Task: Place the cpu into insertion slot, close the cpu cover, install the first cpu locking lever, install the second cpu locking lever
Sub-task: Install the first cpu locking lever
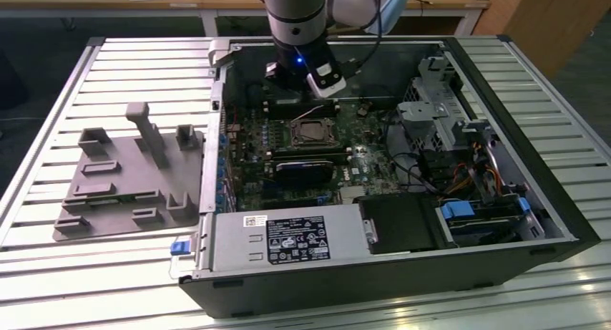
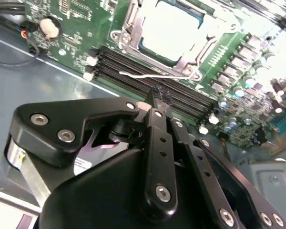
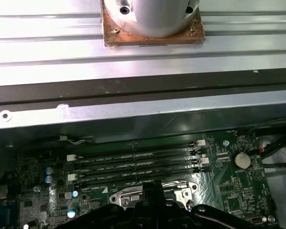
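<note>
The cpu (image 2: 169,24) lies in the insertion slot (image 1: 308,134) on the green motherboard, its pale top showing through the window of the silvery cpu cover (image 2: 194,53), which lies flat over it. A thin silvery locking lever (image 2: 148,75) sticks out unlatched from the socket across the black memory slots (image 3: 133,164). In the exterior view it shows as a pale wire (image 1: 303,115). My black gripper (image 2: 157,93) hangs over the memory slots with its fingertips together, a short gap from that lever. In the exterior view the gripper (image 1: 320,94) is behind the socket, inside the open computer case.
The case walls (image 1: 214,129) enclose the board. A black block (image 1: 305,169) sits in front of the socket, a power supply (image 1: 286,240) nearer still, and drive cages (image 1: 430,108) at the exterior view's right. A grey fixture tray (image 1: 124,180) lies on the slatted table (image 1: 57,273).
</note>
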Robot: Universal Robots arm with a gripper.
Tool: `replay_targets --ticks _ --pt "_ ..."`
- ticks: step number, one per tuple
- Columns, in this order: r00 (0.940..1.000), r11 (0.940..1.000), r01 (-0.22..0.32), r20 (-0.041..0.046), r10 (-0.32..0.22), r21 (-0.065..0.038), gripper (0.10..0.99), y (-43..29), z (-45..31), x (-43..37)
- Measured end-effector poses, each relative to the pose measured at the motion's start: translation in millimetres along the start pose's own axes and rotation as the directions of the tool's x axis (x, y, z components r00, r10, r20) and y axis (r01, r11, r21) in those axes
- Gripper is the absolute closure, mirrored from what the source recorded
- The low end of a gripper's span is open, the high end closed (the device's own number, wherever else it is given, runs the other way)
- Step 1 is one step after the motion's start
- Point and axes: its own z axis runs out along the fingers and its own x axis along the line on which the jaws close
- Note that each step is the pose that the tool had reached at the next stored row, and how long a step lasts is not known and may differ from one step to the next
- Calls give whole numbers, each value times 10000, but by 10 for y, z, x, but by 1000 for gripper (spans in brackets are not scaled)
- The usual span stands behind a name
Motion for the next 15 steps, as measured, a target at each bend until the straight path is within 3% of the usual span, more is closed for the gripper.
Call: replay_targets --ticks 3,6,8,12,15 --pt "9996 10000 75 262 -74 -19 984 -4 14 3" --pt "9983 9998 173 561 -177 81 984 -7 22 7" --pt "9973 9997 214 695 -221 113 984 -10 35 9" --pt "9968 9997 232 759 -240 114 984 -26 93 16" --pt "9967 9995 238 768 -253 207 984 -33 133 22"
